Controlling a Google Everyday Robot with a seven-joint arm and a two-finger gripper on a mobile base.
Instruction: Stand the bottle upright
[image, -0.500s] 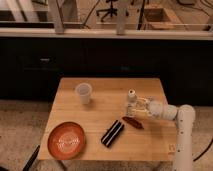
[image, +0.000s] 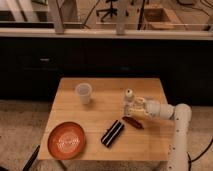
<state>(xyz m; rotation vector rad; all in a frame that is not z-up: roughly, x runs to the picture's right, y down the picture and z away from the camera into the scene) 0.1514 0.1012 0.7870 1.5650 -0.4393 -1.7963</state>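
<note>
The bottle (image: 129, 101) is small and pale with a white rounded cap. It is upright above the wooden table (image: 150, 87), right of centre. My gripper (image: 134, 106) reaches in from the right at the end of the white arm (image: 172, 112). It is closed at the bottle's lower body, well above table height.
A translucent white cup (image: 84, 93) stands upright at the table's back left. A red-orange plate (image: 66, 140) lies at the front left. A black flat object (image: 113, 133) lies front centre. A dark red elongated object (image: 133, 122) lies just in front of the gripper.
Almost nothing differs. The bottle stays upright in the gripper but slightly further left, perhaps slightly lower.
</note>
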